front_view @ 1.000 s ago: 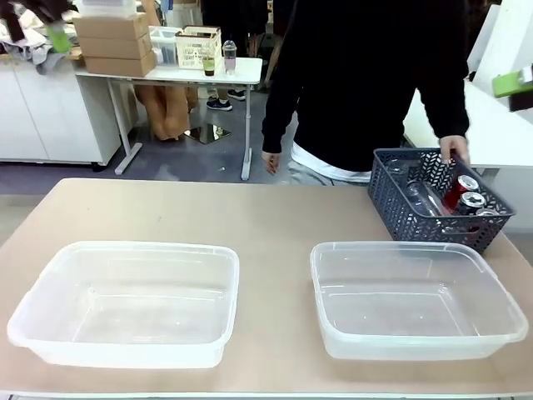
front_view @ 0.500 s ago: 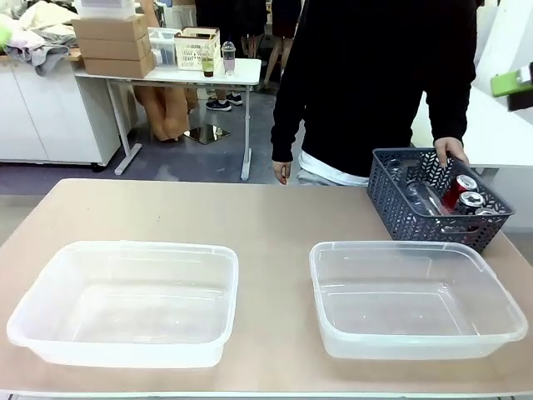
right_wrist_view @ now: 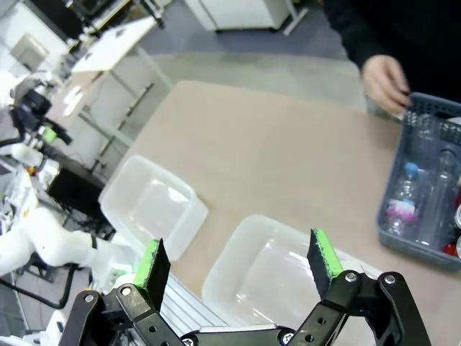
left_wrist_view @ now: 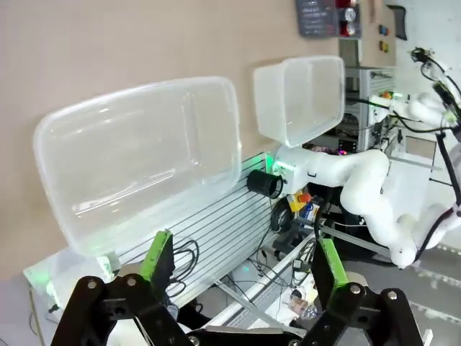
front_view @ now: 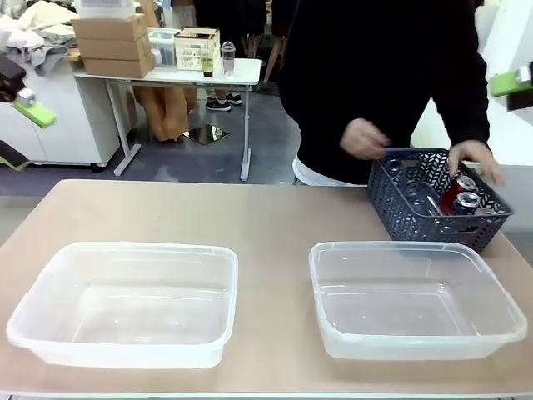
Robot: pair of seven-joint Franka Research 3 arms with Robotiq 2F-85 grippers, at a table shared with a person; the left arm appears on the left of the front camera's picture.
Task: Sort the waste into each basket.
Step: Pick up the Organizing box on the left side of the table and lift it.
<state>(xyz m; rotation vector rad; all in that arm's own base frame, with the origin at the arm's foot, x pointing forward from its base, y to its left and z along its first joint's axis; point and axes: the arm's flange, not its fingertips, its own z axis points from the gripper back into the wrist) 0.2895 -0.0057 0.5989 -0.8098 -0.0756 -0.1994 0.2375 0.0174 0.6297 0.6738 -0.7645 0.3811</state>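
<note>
- Left claw point(left_wrist_view: 243, 249): gapes released, grasps nothing, faces a clear tub point(left_wrist_view: 137, 101).
- Right claw point(right_wrist_view: 236, 249): likewise released, high over the table point(right_wrist_view: 274, 144).
- Front: shows red cans point(front_view: 460, 187) inside the lattice basket point(front_view: 416, 215), a person's hand point(front_view: 476, 158) on its rim.
- Right wrist: adds a pink-labelled bottle point(right_wrist_view: 402, 205) lying there.

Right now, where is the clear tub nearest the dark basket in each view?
Front view: clear tub, lower right, before the dark basket.
Left wrist view: tub at top centre, the farther one.
Right wrist view: tub at bottom centre.
Shared landmark: the twin tub beside it.
</note>
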